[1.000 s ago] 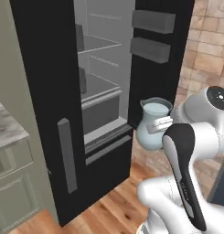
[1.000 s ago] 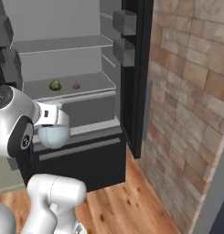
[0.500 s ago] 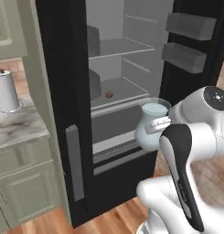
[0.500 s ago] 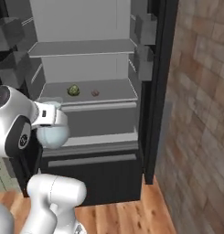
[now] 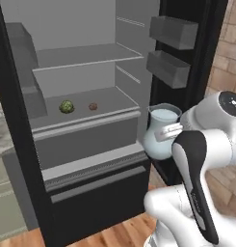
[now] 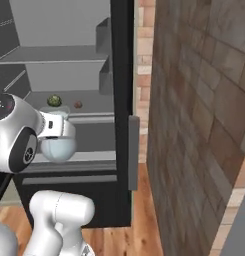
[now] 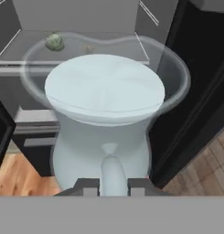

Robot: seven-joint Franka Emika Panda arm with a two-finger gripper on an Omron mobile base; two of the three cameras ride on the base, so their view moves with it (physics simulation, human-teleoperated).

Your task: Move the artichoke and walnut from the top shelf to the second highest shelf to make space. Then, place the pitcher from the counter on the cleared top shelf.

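End effector (image 7: 113, 183) is clamped on the pitcher's (image 5: 160, 135) handle, pitcher hanging just in front of the open fridge, below the top shelf (image 5: 85, 56). Looks glassy, slippery and probably fragile, so gripping by the handle seems smartest.

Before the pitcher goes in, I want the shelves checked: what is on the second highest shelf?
The artichoke and the walnut sit apart on the second highest shelf. In the hand view the pitcher covers part of it.
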